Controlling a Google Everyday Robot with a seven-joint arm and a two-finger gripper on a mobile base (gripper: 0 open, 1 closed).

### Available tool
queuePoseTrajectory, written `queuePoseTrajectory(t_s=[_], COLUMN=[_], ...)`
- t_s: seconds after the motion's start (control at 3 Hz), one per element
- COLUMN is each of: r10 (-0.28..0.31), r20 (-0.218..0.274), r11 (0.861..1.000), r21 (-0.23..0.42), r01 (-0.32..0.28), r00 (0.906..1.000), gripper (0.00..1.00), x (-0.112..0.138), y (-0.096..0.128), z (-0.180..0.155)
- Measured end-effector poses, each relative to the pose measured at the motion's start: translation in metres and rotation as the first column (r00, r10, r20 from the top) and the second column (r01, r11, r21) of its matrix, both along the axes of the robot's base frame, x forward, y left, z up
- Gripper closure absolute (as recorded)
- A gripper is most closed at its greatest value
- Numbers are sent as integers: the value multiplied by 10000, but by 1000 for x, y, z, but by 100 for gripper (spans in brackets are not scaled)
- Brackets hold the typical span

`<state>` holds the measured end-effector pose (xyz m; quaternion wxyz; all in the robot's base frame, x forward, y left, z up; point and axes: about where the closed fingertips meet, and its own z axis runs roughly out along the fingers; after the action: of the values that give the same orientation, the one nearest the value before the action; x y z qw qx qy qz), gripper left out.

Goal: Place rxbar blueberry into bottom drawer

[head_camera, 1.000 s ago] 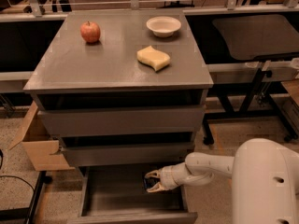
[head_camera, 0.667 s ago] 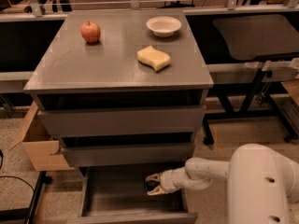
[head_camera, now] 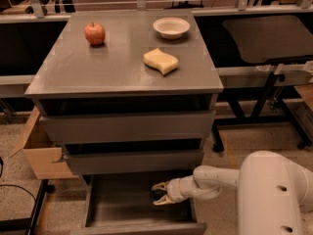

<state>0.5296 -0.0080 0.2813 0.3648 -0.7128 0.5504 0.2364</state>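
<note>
The bottom drawer (head_camera: pixel 117 204) of the grey-brown cabinet stands pulled open, and its bare grey inside shows. My gripper (head_camera: pixel 159 195) reaches in from the right over the drawer's right part, just under the middle drawer's front. A small dark bar, the rxbar blueberry (head_camera: pixel 157 195), sits between the pale fingers (head_camera: pixel 162 185). The gripper is opening around it, low inside the drawer. I cannot tell whether the bar touches the drawer floor.
On the cabinet top (head_camera: pixel 117 72) are a red apple (head_camera: pixel 95 33), a white bowl (head_camera: pixel 171 27) and a pale yellow sponge (head_camera: pixel 160 61). An open cardboard box (head_camera: pixel 36 153) stands at the left. My white base (head_camera: pixel 276 195) fills the lower right. A dark table (head_camera: pixel 269 35) is behind.
The gripper with the dark bar has sunk slightly lower into the open bottom drawer. Nothing else has moved.
</note>
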Motion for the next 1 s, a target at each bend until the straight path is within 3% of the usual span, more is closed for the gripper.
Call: queuePoseTrajectory(t_s=[0.67, 1.0], r10=[55, 77], r20=[-38, -54], r11=[10000, 10000], r21=[33, 48], r01=[-54, -77], r00=[10000, 10000], gripper=[11, 0], x=[-2, -3], y=[4, 6], z=[-1, -2])
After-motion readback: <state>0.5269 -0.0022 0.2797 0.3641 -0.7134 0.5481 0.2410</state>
